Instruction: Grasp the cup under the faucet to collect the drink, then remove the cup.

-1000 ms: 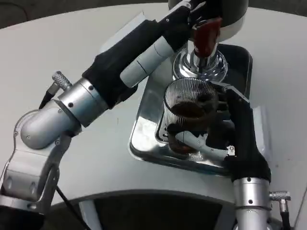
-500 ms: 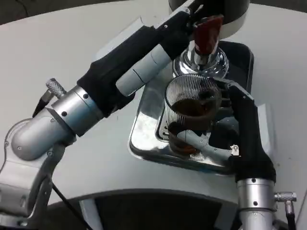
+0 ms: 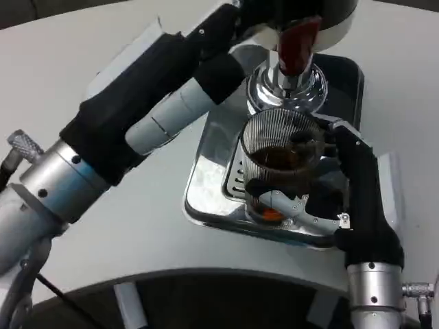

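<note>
Gripping the cup (image 3: 281, 161) with my right hand (image 3: 322, 185), fingers wrapped around its lower wall from the right and a thumb crossing the front near the base. My right forearm rises from the bottom edge, black sleeve above a silver cuff. My left arm slants in from the lower left, silver then black, reaching up to the dispenser; my left hand (image 3: 236, 20) sits by the red tap handle (image 3: 296, 42) at the top edge, and I cannot tell whether its fingers are closed on anything.

The cup is clear, finely ribbed with vertical lines, round-mouthed, with dark brown drink pooled in its lower half. It is held upright above the drip tray (image 3: 206, 185), in front of the faucet (image 3: 288, 82), whose chrome collar is polished and bulbous. The tray is shiny metal, rectangular with rounded corners and a raised rim, its far part dark.

White bench (image 3: 103, 41) spreads wide to the left and behind. The bench's curved front edge runs close below the tray, with dark space beneath. Right of the tray, a narrow strip of bench remains beside my forearm.
</note>
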Action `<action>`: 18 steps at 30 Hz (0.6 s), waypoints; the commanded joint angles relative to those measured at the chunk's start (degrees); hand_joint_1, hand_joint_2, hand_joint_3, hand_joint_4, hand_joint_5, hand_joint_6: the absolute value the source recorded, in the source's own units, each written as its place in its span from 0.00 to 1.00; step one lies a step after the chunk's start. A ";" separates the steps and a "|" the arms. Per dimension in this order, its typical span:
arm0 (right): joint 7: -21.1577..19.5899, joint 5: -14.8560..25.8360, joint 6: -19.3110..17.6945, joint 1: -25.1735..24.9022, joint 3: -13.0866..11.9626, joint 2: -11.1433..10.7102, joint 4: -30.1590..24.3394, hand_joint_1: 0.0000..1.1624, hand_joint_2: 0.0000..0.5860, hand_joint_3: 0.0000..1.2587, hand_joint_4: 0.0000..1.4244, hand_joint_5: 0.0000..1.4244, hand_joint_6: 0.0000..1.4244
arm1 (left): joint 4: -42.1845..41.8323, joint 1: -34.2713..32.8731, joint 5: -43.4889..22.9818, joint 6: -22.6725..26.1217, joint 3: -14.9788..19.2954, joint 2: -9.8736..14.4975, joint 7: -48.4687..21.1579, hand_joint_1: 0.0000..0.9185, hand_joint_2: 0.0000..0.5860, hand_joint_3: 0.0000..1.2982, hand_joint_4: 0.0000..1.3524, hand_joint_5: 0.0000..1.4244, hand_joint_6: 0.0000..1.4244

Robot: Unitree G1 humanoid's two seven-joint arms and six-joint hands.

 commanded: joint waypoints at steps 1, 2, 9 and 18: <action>0.33 0.51 -0.69 1.23 0.11 0.77 -3.38 0.83 0.25 0.54 0.54 0.60 0.52 | -3.90 3.56 0.67 0.60 2.27 1.75 1.51 0.00 0.11 0.00 0.00 0.02 0.00; 0.56 0.64 -0.67 1.68 0.05 0.77 -4.18 0.83 0.25 0.54 0.54 0.60 0.52 | -4.86 4.66 0.87 0.38 3.05 2.08 1.86 0.00 0.11 0.00 0.00 0.02 0.00; 2.39 1.41 -0.16 4.95 -0.23 0.86 -9.51 0.83 0.25 0.55 0.54 0.60 0.52 | -9.44 10.28 1.45 -1.27 6.55 3.95 1.79 0.00 0.11 0.00 0.00 0.02 0.00; 8.35 4.03 1.38 12.97 -0.51 0.01 -21.50 0.83 0.25 0.55 0.54 0.60 0.52 | -11.31 22.34 1.19 -9.79 12.09 6.65 -2.04 0.00 0.11 0.01 0.00 0.02 0.00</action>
